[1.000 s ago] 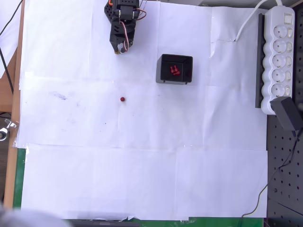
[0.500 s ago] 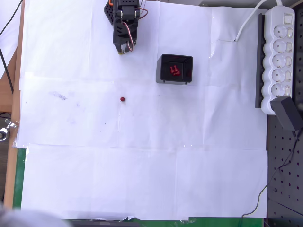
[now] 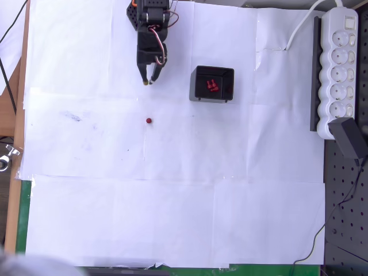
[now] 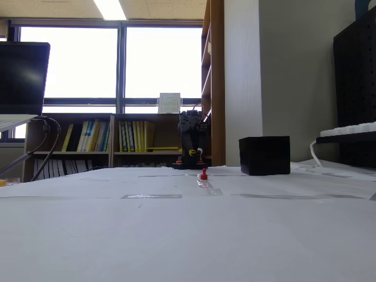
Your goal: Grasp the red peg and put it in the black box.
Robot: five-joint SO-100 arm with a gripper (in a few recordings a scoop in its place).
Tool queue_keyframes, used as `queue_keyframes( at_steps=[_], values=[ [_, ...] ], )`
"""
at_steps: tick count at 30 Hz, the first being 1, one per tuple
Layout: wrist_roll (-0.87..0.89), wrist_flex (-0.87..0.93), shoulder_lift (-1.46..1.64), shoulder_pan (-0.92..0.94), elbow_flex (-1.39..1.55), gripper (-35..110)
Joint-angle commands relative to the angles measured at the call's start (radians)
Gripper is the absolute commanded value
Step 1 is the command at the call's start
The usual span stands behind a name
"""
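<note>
Gripper (image 3: 150,81) — jaws slightly parted, empty — hangs at twelve o'clock from the red peg (image 3: 149,121); black box (image 3: 198,92) sits at two o'clock, well apart.

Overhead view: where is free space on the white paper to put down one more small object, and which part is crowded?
Free: the wide lower half of the white paper below the red peg, and the left side. Crowded: the top, where the gripper hangs beside the black box, and the right edge along the power strip.
</note>
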Motion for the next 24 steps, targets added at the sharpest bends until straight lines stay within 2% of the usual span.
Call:
queue_keyframes(
  at_steps=[1, 2, 3, 4, 9, 13, 18, 24],
  values=[
    [-0.009, -0.448, 0.167, -0.002, -0.025, 0],
    [0.026, -0.689, 0.199, 0.008, -0.098, 0],
    [0.060, -0.828, 0.239, 0.028, -0.121, 0],
    [0.094, -0.896, 0.279, 0.028, -0.121, 0],
    [0.075, -1.046, 0.437, 0.003, -0.120, 0],
    [0.067, -1.307, 0.658, 0.020, -0.117, 0],
    [0.003, -1.413, 0.810, 0.066, -0.117, 1],
    [0.006, -1.643, 1.035, 0.066, -0.120, 1]
  ],
)
